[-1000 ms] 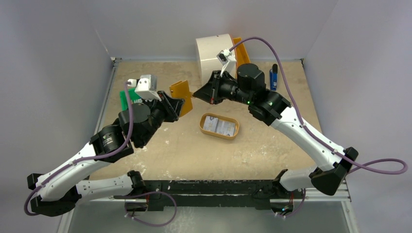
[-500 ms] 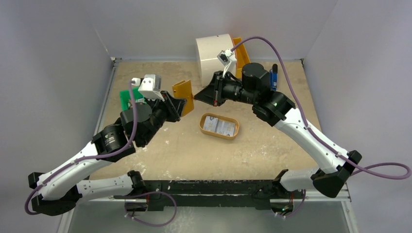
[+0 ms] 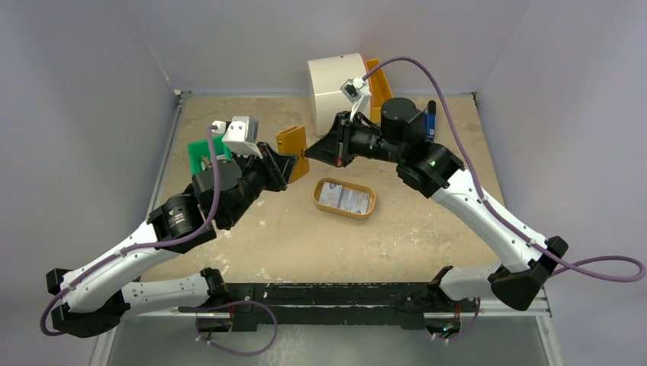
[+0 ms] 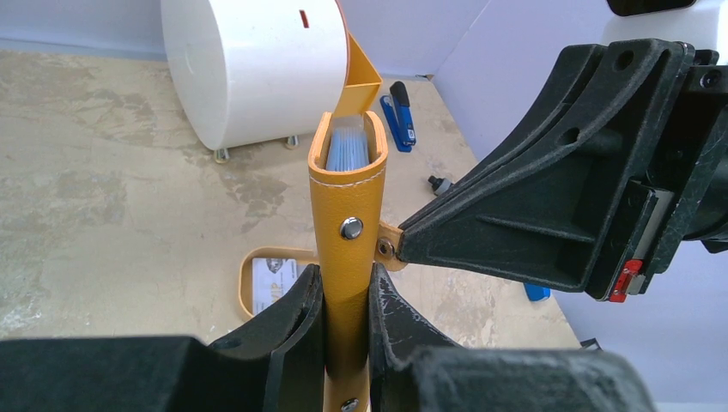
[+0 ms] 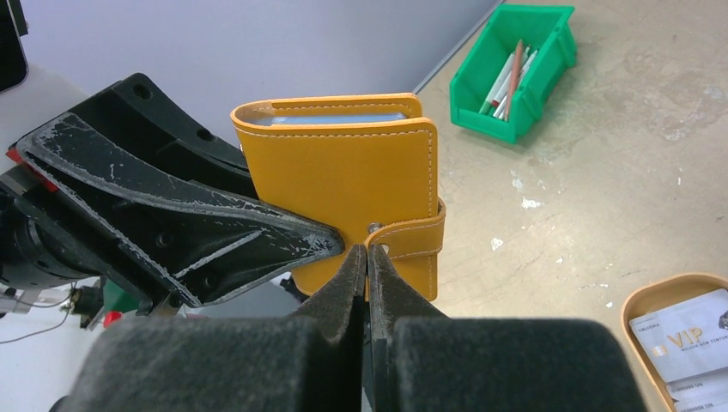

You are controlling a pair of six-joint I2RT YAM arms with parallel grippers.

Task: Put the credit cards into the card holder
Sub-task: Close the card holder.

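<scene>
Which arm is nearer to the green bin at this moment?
Left. The left arm passes right next to the green bin, partly covering it; the right arm is on the far side of the card holder.

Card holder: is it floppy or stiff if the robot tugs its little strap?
Probably bendy: the card holder curves at its spine and its strap folds round the edge. Likely grippy, not slippery: the left gripper holds it upright.

card holder lower half hidden betw left gripper fingers; credit cards inside = blurred bluish top edge only. tray right of holder cut off at frame edge, right wrist view. green bin left of holder mostly behind left arm, top view.
</scene>
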